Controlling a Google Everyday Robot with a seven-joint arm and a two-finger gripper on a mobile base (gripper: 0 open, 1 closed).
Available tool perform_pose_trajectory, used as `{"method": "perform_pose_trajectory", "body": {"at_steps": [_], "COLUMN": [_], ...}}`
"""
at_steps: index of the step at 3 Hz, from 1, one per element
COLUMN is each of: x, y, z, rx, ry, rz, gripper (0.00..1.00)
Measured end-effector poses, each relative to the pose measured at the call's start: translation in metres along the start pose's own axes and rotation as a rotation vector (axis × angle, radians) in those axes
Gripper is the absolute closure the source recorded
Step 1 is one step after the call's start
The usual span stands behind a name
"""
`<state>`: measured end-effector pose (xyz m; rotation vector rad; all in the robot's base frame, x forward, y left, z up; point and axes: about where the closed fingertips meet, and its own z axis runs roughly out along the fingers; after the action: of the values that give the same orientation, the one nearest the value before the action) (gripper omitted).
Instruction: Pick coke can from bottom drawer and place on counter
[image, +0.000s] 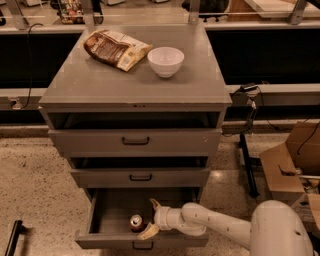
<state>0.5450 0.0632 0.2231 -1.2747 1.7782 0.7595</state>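
The bottom drawer stands pulled out, and the coke can sits upright on its floor near the front wall, not yet lifted. The tool is down inside that drawer just right of the can, its 2 fingers spread apart with the can at the mouth of the gap; whether a finger touches it I cannot tell. I judge the reach nearly done, while the clamp, the lift and the placing on the counter, which carries a white bowl and a snack bag, are all left.
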Motion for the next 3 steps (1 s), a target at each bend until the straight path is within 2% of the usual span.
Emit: {"method": "perform_pose_trajectory", "body": {"at_steps": [2,3], "x": [-0.002,0.0], "y": [-0.002,-0.001], "z": [0.033,0.041], "rx": [-0.031,-0.045], "ry": [-0.05,-0.058], "rz": [-0.008,0.008], "gripper": [0.0,0.18]}}
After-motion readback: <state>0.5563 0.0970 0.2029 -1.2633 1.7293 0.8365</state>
